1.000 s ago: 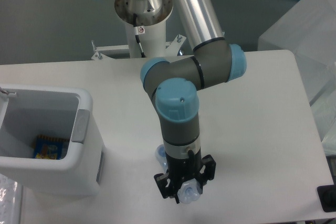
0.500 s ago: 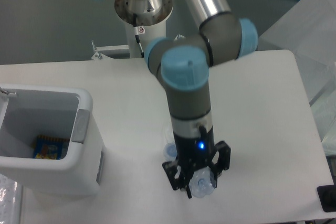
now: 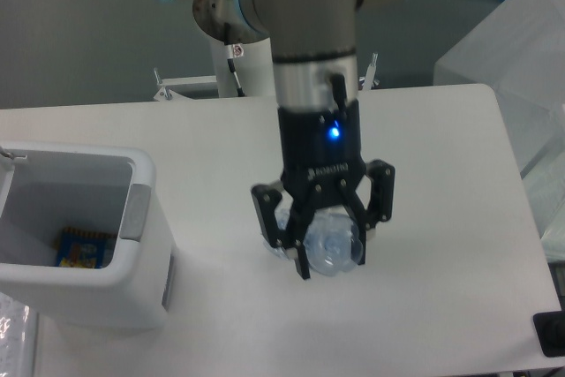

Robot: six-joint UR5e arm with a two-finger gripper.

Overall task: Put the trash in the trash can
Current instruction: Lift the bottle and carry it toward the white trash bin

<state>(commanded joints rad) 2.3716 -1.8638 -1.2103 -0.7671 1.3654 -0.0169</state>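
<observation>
The gripper (image 3: 328, 252) is clamped around the clear plastic bottle (image 3: 332, 246), holding it above the tabletop (image 3: 441, 218) near the middle of its front half. The white trash can (image 3: 79, 227) stands at the tabletop's left edge, well apart, with a blue-and-yellow packet (image 3: 84, 249) lying inside.

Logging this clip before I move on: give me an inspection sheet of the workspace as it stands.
Surface: white table.
Job's things: slim clear plastic bottle held in the gripper; white rectangular trash can at left, a yellow-blue packet inside; wrapper not seen.
Clutter: nothing seen.
Grippers: black two-finger gripper shut on the bottle, blue light lit.
Cables: thin cable at the arm base.
Surroundings: translucent plastic sheeting at right.
</observation>
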